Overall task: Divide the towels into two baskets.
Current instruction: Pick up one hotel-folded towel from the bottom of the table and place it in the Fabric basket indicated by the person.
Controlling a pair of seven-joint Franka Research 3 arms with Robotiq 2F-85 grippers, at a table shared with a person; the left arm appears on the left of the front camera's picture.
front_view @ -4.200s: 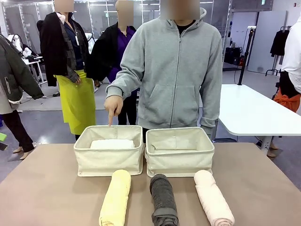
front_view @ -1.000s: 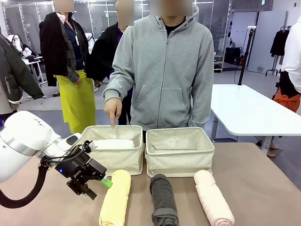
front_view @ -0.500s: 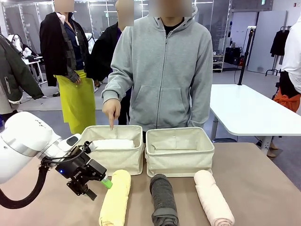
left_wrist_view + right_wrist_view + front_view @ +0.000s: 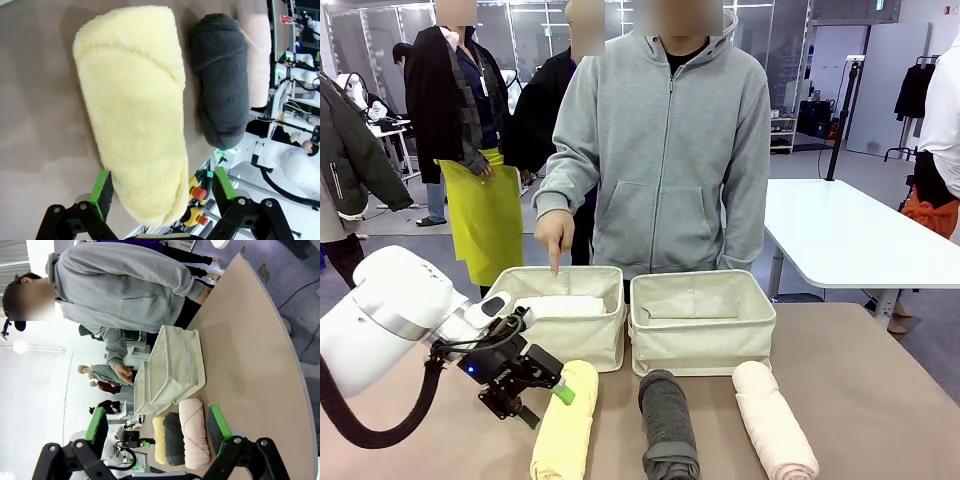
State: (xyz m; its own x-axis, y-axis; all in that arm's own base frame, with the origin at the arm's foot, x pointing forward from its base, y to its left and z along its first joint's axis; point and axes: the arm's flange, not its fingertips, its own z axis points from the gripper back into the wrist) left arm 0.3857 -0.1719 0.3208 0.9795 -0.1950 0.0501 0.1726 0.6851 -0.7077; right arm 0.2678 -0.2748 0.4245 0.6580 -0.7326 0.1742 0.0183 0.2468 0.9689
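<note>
Left gripper (image 4: 545, 403) is open. In the left wrist view its green pads stand on either side of one end of the pale yellow rolled terry towel (image 4: 565, 425), not clamped on it.

3 rolls lie side by side on the tan table (image 4: 880, 380) – yellow, dark charcoal grey (image 4: 667, 420), light pink (image 4: 772, 420).

The white rolled towel (image 4: 560, 306) sits in the left cream canvas basket (image 4: 550, 345); the person's hand (image 4: 556, 232) points down at it.

The matching right basket (image 4: 700, 345) sits just beside the left one.

Right gripper (image 4: 157, 430) – open, holding nothing, well above the table.
</note>
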